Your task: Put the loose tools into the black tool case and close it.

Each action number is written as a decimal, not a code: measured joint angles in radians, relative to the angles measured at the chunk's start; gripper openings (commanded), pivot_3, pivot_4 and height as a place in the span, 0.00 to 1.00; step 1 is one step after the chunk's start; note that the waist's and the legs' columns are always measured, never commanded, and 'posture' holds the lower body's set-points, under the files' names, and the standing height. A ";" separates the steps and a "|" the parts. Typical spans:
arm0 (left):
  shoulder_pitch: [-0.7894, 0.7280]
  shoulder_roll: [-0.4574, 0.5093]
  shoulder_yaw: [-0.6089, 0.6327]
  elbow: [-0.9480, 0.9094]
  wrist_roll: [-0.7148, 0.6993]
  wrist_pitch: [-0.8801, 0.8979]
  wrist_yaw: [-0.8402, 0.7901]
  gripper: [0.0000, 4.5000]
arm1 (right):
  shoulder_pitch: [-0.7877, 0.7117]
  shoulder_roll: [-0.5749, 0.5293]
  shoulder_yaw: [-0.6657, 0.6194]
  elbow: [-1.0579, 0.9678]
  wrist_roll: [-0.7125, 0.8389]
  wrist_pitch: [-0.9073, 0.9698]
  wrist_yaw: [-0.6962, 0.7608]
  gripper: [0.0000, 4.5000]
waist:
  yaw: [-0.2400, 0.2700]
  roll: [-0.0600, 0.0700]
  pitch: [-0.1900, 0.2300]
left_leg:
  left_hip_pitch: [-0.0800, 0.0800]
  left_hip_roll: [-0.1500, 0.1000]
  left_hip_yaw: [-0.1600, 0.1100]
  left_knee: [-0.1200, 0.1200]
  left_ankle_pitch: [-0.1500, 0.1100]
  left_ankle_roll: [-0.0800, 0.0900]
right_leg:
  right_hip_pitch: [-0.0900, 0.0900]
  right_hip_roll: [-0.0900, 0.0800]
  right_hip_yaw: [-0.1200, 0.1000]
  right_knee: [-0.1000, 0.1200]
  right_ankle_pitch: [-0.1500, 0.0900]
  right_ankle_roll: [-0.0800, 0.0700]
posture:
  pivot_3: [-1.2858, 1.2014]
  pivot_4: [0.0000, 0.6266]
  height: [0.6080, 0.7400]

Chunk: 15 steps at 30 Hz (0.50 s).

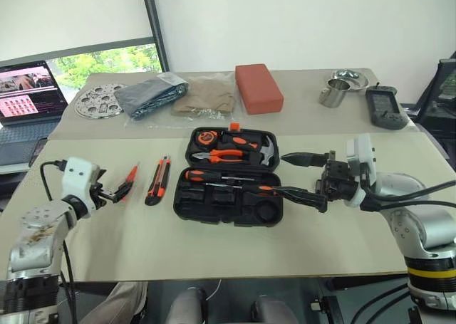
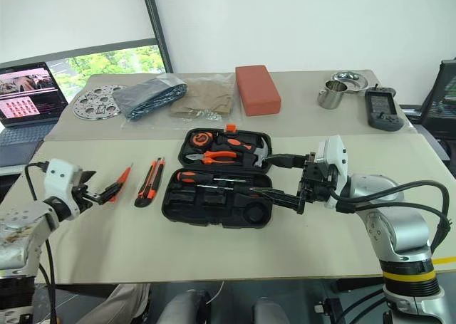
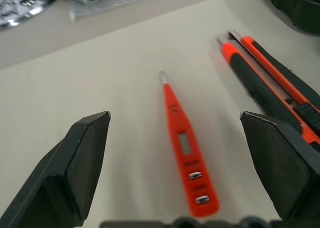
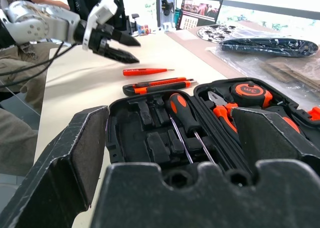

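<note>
The left gripper point(image 3: 175, 163) stands wide open, holding nothing, over the small all-orange screwdriver point(image 3: 186, 153) lying left of the utility knife point(image 1: 157, 181) and the open black tool case point(image 1: 229, 176); the right gripper point(image 1: 303, 176), also spread empty, hovers at the case's right edge.

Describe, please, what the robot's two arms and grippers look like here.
Both arms are silver-grey metal with rounded joints. The left arm looks scuffed and carries a white wrist block with a black cable looping from it. The right arm has a white wrist block, black cables and a yellow band near its base. The left gripper and the right gripper each have two black, wedge-shaped fingers.
</note>
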 measured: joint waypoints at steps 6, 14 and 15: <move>-0.040 -0.030 -0.014 0.076 -0.002 0.077 0.049 0.85 | -0.001 -0.011 -0.001 0.000 0.000 0.000 0.003 1.00 | -0.009 0.000 0.000 | 0.001 0.000 0.000 0.000 0.000 0.000 | 0.000 0.001 0.000 0.001 0.000 0.000 | 0.52 0.24 1.00; -0.049 -0.037 -0.031 0.093 -0.001 0.064 0.045 0.22 | 0.007 -0.029 -0.027 -0.005 0.005 0.000 0.001 1.00 | -0.010 0.002 -0.001 | 0.002 0.000 0.000 0.000 0.000 0.000 | 0.001 0.000 0.001 0.001 0.000 0.000 | 0.52 0.24 1.00; -0.049 -0.036 -0.033 0.095 0.000 0.058 0.044 0.16 | 0.008 -0.029 -0.027 -0.005 0.005 0.000 0.001 1.00 | -0.010 0.002 -0.001 | 0.002 0.000 0.000 0.000 0.000 0.000 | 0.001 0.000 0.001 0.001 0.000 0.000 | 0.52 0.24 1.00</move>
